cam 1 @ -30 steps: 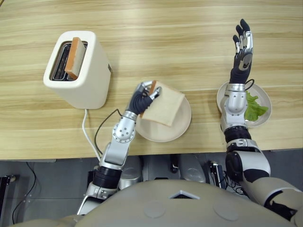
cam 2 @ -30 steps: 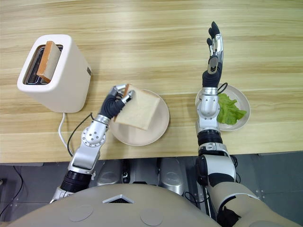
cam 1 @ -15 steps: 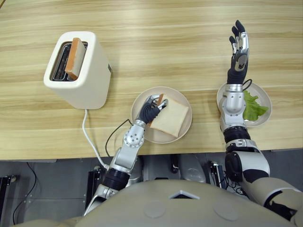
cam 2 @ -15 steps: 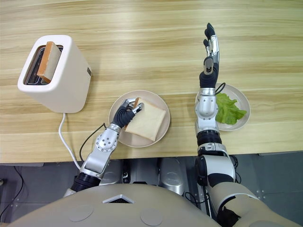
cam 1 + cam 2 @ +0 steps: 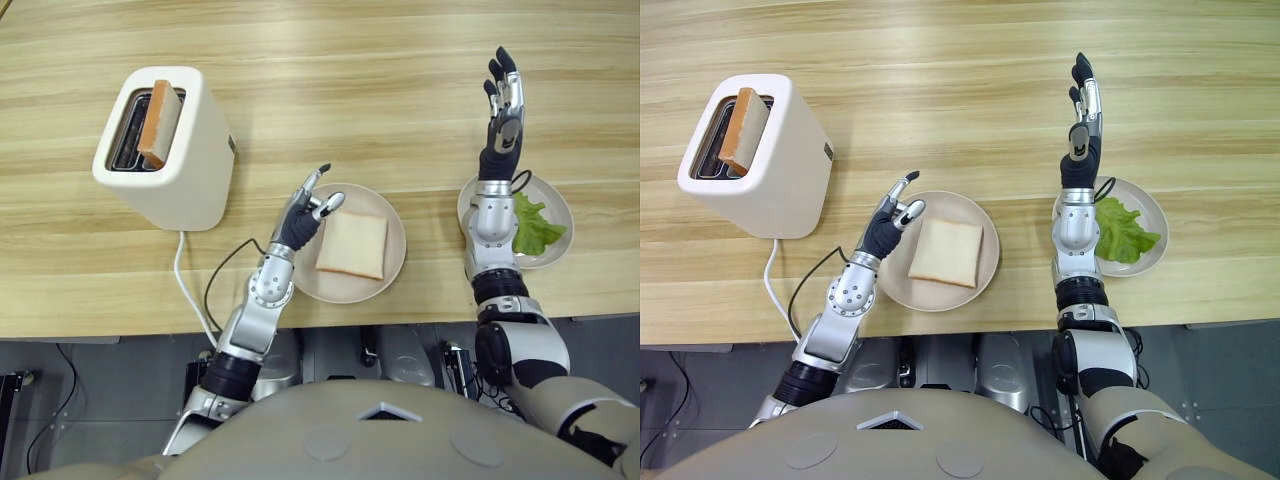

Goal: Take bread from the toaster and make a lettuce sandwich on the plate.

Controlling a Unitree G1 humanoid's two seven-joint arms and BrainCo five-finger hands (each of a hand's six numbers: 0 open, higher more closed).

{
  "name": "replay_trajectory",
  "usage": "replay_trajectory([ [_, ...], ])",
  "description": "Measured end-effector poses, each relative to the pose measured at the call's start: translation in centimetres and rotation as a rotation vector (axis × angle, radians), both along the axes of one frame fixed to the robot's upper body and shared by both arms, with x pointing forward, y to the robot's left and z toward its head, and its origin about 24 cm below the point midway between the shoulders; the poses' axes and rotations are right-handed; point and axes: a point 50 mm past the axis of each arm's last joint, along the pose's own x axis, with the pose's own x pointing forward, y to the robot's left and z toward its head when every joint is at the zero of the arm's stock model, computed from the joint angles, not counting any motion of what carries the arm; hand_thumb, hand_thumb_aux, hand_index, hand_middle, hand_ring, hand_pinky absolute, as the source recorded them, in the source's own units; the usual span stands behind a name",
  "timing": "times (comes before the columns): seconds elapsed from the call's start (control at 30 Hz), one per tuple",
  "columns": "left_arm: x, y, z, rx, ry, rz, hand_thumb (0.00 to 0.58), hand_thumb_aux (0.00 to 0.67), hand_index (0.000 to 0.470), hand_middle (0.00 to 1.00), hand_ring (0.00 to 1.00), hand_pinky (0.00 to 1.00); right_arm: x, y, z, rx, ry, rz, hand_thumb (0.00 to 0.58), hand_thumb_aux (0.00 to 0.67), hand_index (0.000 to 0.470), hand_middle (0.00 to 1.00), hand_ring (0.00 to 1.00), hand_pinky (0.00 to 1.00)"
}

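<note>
On a pale wooden desk [image 5: 350, 80], seen from above, a white toaster [image 5: 165, 150] stands at the far left; a browned slice [image 5: 160, 122] sticks up out of one of its slots, leaning a little; a white cord [image 5: 185, 275] runs from the toaster's base toward the desk's near edge.

Near the middle, close to the near edge, sits a round beige plate [image 5: 340, 288]; a square piece of bread [image 5: 352, 245] lies flat on it, slightly right of the plate's centre.

The left hand [image 5: 305, 212] is at the plate's left rim, just beside the bread; its fingers are spread and it holds nothing; whether it touches the rim is hard to tell.

To the right, a smaller dish [image 5: 560, 200] holds a leaf of green lettuce [image 5: 538, 225]; the right forearm crosses the dish's left part, just beside the lettuce.

The right hand [image 5: 500, 115] is beyond the dish, over bare desk; its fingers are straight, pointing away from the robot, and it is empty.
</note>
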Motion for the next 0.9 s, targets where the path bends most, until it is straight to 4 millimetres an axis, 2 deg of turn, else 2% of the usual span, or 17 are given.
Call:
replay_trajectory([
  [0.2,-0.9,1.5,0.5,0.034,-0.009,0.029,0.000,0.000,0.000,1.00,1.00,1.00,-0.2,-0.2,0.1,0.000,-0.007,-0.004,0.000,0.000,0.000,0.00,0.00,0.00],
  [0.27,-0.8,2.2,1.4,0.035,-0.047,0.050,0.000,0.000,0.000,1.00,1.00,1.00,-0.2,-0.4,0.4,-0.008,-0.020,-0.007,0.000,0.000,0.000,0.00,0.00,0.00],
  [0.37,-0.4,3.5,2.6,0.022,-0.103,0.097,0.000,0.000,0.000,1.00,1.00,1.00,-0.3,-1.7,1.1,-0.037,-0.043,-0.034,0.000,0.000,0.000,0.00,0.00,0.00],
  [0.4,-0.2,3.9,3.0,0.008,-0.121,0.114,0.000,0.000,0.000,0.87,0.87,0.87,-0.5,-2.7,1.4,-0.074,-0.048,-0.057,0.000,0.000,0.000,0.00,0.00,0.00],
  [0.43,0.0,4.2,3.2,0.004,-0.137,0.126,0.000,0.000,0.000,0.87,0.87,0.87,-0.6,-3.5,1.7,-0.090,-0.052,-0.077,0.000,0.000,0.000,0.00,0.00,0.00],
  [0.47,0.2,4.3,3.6,-0.006,-0.158,0.129,0.000,0.000,0.000,0.00,0.00,0.00,-0.8,-4.5,2.1,-0.087,-0.058,-0.105,0.000,0.000,0.000,0.00,0.00,0.00],
  [0.53,0.9,4.0,4.7,-0.049,-0.218,0.107,0.000,0.000,0.000,0.00,0.00,0.00,-1.3,-7.1,3.5,-0.118,-0.087,-0.170,0.000,0.000,0.000,0.00,0.00,0.00],
  [0.67,2.0,3.7,5.7,-0.105,-0.282,0.091,0.000,0.000,0.000,0.00,0.00,0.00,-2.0,-10.1,5.3,-0.280,-0.098,-0.238,0.000,0.000,0.000,0.00,0.00,0.00],
  [0.9,3.0,5.3,7.0,-0.111,-0.376,0.131,0.000,0.000,0.000,0.00,0.00,0.00,-3.9,-14.2,2.5,-0.663,0.146,-0.322,0.000,0.000,0.000,0.00,0.00,0.00],
])
